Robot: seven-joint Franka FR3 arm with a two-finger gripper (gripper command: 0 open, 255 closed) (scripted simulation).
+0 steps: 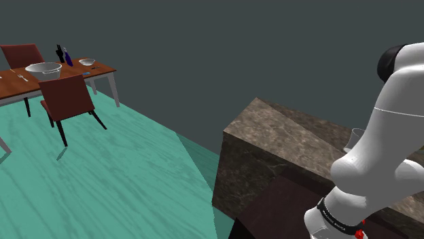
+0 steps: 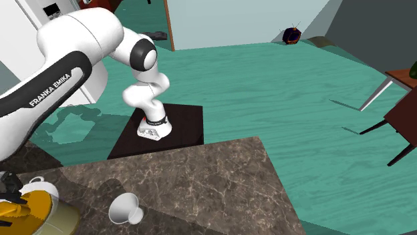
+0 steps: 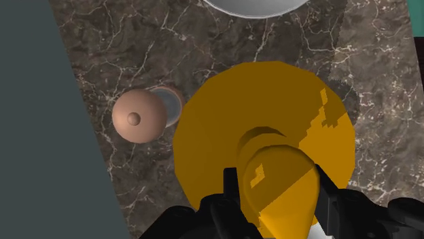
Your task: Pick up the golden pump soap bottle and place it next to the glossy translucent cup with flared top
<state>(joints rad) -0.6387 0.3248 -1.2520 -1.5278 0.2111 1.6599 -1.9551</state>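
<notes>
Arm (image 2: 80,40) links rise from the base on the dark stand (image 2: 184,127), fold at the elbow and sweep out over the marbled worktop (image 2: 200,180) toward the second exterior view's near left, the wrist pointing straight down; the hand (image 3: 278,182) is clenched on the pump head of the golden soap bottle (image 3: 217,136), a black finger (image 3: 231,189) pressed to each side. The bottle is at the worktop's near left corner in the second exterior view, cut off by the picture's edge; whether it rests on the stone or hangs just above it I cannot tell. The flared cup (image 3: 139,117) is just beside the bottle, apart from it; upright or tipped, I cannot tell; in the shoulder view the forearm hides most of it. A white rounded thing (image 3: 255,5) beyond the bottle is cut off. The bottle is smooth, round-bodied, gold with darker shadow patches; the cup is pale and glassy, widening to its lip; the worktop is dark brown stone with white veins. Far off at the shoulder view's left stand a wooden dining table (image 1: 95,70) and a red-brown chair (image 1: 68,95).
</notes>
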